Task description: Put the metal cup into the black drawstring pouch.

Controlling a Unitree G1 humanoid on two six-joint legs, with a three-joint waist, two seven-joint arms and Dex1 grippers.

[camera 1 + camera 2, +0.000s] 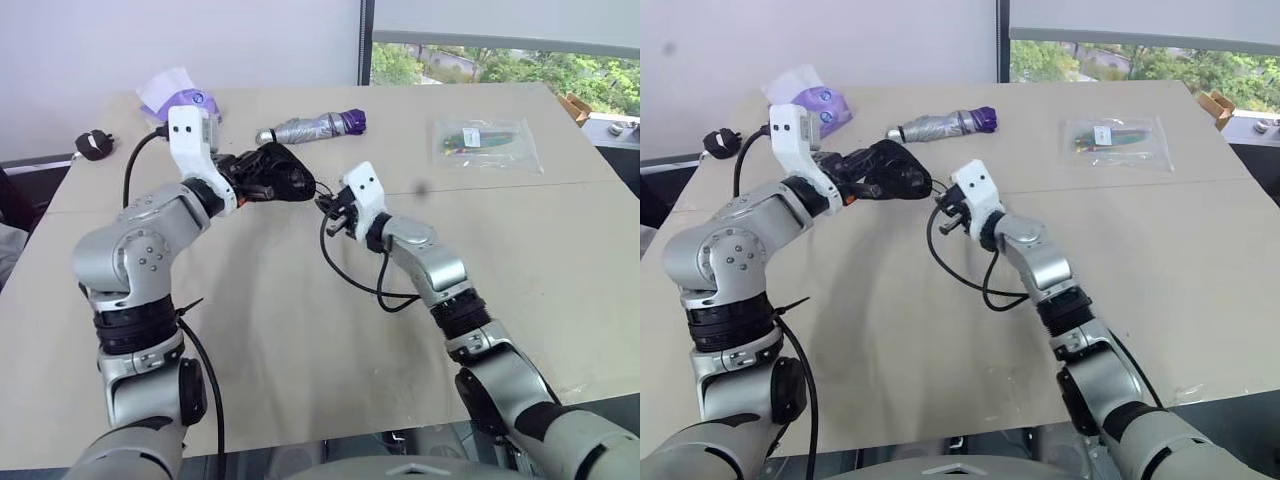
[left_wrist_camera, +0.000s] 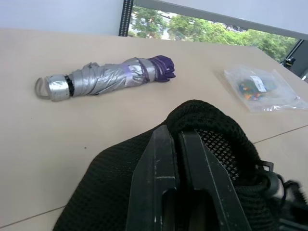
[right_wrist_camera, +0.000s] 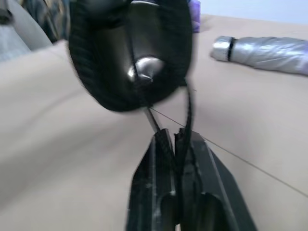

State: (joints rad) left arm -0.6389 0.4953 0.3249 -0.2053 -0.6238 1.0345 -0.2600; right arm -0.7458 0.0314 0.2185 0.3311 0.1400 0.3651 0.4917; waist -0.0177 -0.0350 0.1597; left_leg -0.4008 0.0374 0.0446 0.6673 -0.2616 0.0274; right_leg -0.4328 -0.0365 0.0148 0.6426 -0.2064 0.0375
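The black drawstring pouch [image 1: 282, 172] hangs above the table at centre left, with my left gripper [image 2: 175, 137] shut on its mesh fabric. Through the pouch's round mouth [image 3: 96, 82] in the right wrist view, a smooth shiny surface of the metal cup [image 3: 144, 67] shows inside it. Just to the pouch's right, my right gripper [image 1: 328, 208] is shut on the thin black cord [image 3: 187, 108] that runs from the mouth.
A folded silver-and-purple umbrella [image 1: 310, 127] lies on the table behind the pouch. A clear plastic packet [image 1: 487, 143] sits at the back right. A white-and-purple pack [image 1: 178, 97] and a black plug adapter [image 1: 93, 145] are at the back left.
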